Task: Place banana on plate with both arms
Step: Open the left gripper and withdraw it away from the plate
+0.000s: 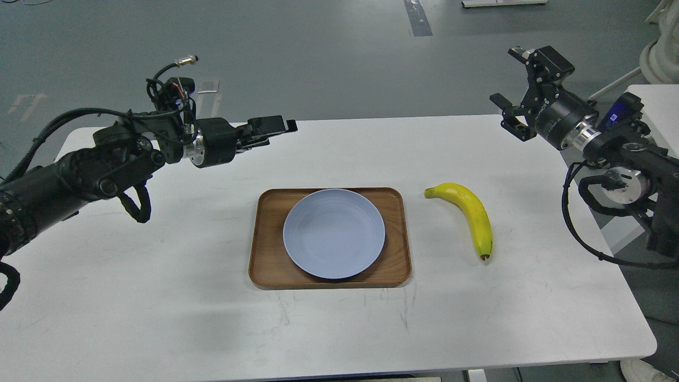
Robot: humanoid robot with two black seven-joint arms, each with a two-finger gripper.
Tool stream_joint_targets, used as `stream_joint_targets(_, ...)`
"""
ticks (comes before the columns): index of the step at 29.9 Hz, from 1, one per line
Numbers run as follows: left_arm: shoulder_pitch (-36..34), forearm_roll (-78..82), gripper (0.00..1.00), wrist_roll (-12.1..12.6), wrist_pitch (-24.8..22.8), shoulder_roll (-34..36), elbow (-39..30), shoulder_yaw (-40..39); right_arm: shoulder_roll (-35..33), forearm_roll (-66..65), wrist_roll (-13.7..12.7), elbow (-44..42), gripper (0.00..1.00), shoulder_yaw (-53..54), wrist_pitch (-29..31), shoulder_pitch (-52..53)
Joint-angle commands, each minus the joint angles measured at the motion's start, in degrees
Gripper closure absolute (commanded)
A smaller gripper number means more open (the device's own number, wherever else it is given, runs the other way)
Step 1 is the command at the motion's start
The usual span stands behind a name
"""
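Observation:
The pale blue plate (334,233) lies flat on the brown wooden tray (398,268) in the middle of the white table. The yellow banana (472,215) lies on the table just right of the tray, stem end toward the tray and dark tip toward me. My left gripper (268,132) hovers above the table behind and to the left of the tray, open and empty. My right gripper (506,79) is raised at the far right, above and behind the banana, fingers spread wide and empty.
The white table (159,297) has rounded corners and its right edge runs close to my right arm. A second white surface (655,106) stands at the far right. Grey floor lies beyond the table's back edge.

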Motion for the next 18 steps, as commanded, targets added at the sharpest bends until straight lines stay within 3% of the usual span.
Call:
stream_joint_targets(1, 1.47, -19.60, 0.02, 0.00, -3.99, 3.77, 0.00, -0.26, 0.01, 0.00, 0.00, 0.00, 0.00, -0.08, 0.00, 0.06)
stream_joint_targets(5, 7.18, -26.04, 0.02, 0.00, -4.94, 7.38, -0.09, -3.76, -0.07, 0.00, 0.00, 0.36, 0.00, -0.17, 0.00, 0.06)
stream_joint_targets(7, 12.88, -29.12, 0.02, 0.00, -4.94, 8.35, -0.09, -12.43, -0.07, -0.09, 0.00, 0.36, 0.00, -0.35, 0.00, 0.06)
stream_joint_targets(12, 21.59, -29.57, 0.02, 0.00, -4.94, 8.52, 0.18, -24.41, -0.16, -0.26, 0.00, 0.44, 0.00, -0.70, 0.00, 0.06)
stream_joint_targets(18, 24.33, -30.19, 0.02, 0.00, -4.94, 8.96, 0.62, -25.48, -2.26, -2.44, 0.00, 2.37, 0.00, -4.73, 0.00, 1.19)
